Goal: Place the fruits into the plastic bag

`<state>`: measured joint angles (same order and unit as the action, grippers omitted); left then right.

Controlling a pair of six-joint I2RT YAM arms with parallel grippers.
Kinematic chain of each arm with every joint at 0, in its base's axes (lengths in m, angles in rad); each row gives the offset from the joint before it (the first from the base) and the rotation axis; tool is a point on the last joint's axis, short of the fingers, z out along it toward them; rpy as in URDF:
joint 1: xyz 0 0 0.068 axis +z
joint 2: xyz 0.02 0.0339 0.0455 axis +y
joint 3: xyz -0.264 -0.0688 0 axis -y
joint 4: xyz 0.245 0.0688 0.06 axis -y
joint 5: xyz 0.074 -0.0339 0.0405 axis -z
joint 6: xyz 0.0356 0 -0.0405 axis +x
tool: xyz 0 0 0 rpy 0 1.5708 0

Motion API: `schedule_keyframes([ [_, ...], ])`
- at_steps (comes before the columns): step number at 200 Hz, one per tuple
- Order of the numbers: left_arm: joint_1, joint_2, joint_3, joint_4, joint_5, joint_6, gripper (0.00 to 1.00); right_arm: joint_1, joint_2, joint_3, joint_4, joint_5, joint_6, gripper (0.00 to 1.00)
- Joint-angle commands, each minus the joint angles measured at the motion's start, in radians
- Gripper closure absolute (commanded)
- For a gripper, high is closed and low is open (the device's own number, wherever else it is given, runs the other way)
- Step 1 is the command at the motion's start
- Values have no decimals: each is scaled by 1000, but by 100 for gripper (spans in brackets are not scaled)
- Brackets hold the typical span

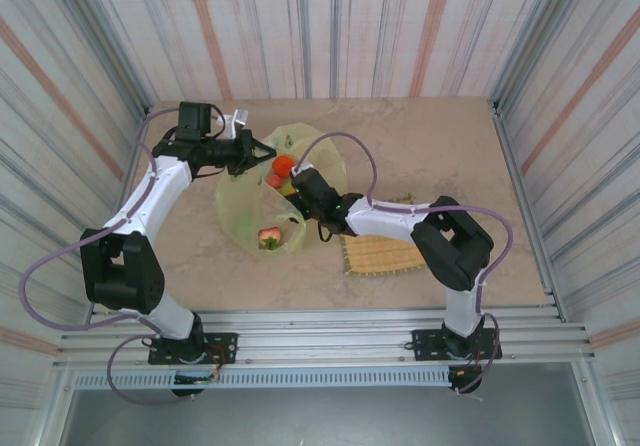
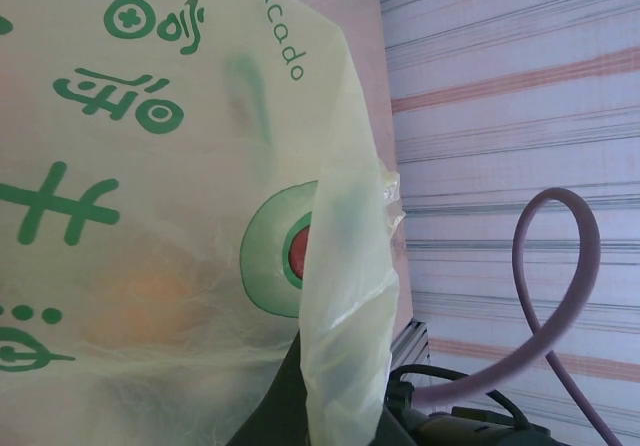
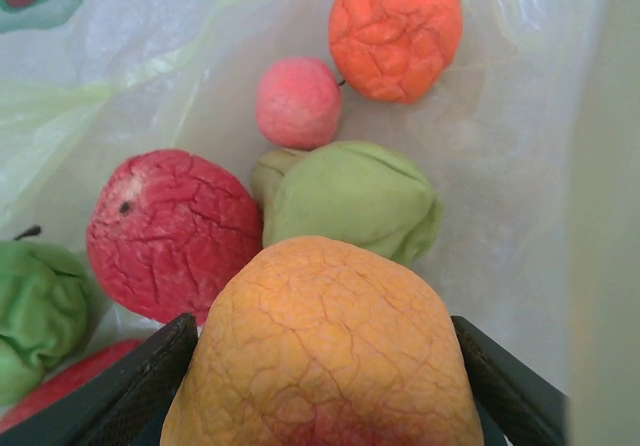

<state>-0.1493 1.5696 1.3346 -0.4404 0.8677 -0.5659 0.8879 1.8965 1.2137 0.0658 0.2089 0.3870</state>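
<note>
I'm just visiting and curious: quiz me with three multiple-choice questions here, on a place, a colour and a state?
1. The straw mat lies: A on a shelf; B on the table; C on an arm.
2. Fruit in the right gripper: A blue; B orange; C purple.
3. The left gripper is: A shut on the plastic bag; B wide open; C holding an apple.
Answers: B, it lies flat by the right arm; B, its fingers flank an orange fruit; A, bag film is pinched in it.
</note>
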Motion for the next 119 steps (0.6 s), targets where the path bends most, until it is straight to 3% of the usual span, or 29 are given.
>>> schedule_keyframes([
  [1, 11, -19, -9, 3, 15, -3, 100, 2, 16, 29, 88, -59, 66, 36],
  [119, 11, -22, -9, 3, 16, -7, 100, -9, 195, 174, 248, -274, 245, 33],
])
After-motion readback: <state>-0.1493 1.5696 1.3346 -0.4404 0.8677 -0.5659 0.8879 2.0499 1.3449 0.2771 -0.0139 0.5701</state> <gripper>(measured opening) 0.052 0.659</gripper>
